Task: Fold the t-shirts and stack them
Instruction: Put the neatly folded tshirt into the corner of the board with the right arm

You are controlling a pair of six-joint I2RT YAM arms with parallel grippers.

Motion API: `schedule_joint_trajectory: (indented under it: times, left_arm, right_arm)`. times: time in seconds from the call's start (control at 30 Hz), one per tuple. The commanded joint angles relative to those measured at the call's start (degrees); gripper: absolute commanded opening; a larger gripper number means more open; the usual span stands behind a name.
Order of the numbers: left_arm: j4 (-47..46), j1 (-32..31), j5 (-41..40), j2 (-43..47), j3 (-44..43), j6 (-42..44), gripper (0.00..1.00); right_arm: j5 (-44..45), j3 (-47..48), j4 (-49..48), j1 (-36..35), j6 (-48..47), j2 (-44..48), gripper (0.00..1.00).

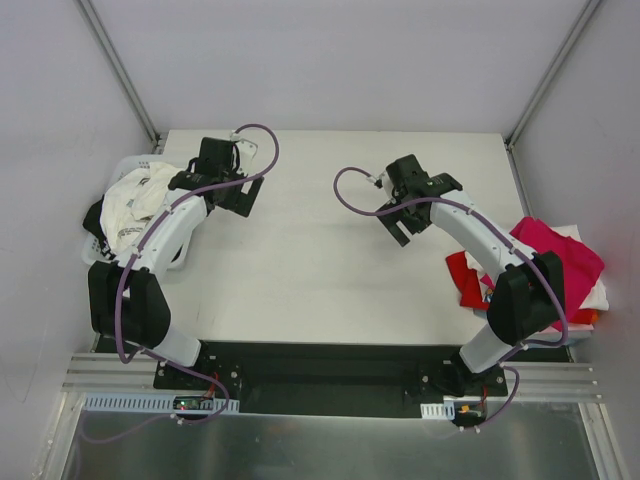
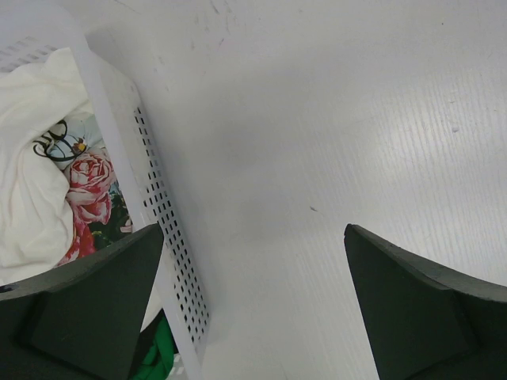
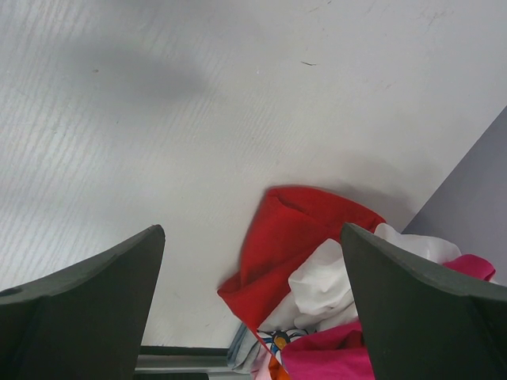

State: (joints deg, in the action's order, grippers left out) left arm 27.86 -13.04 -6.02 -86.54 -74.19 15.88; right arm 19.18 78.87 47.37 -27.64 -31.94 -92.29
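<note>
Occlusion: white shirts in left basket behind left arm, red-magenta pile behind right arm. Left pincer spread, empty, beside basket; right pincer likewise, left of pile.

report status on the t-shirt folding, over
Left gripper and right gripper open, empty. White printed t-shirt in basket; red and magenta t-shirts heaped at right. Basket wall close by left gripper.
</note>
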Motion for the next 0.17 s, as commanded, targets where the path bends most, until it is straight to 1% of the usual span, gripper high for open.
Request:
schedule_joint_trajectory:
  times: [0.0,0.13]
  left_arm:
    - [-0.08,0.21,0.22,0.76,-0.08,0.38,0.99]
    - [-0.08,0.21,0.4,0.85,0.01,0.47,0.99]
  right_arm:
    - [0.95,1.37,0.79,-0.4,0.92,1.41,0.97]
    - [0.6,1.9,1.14,-0.49,0.92,1.41,0.97]
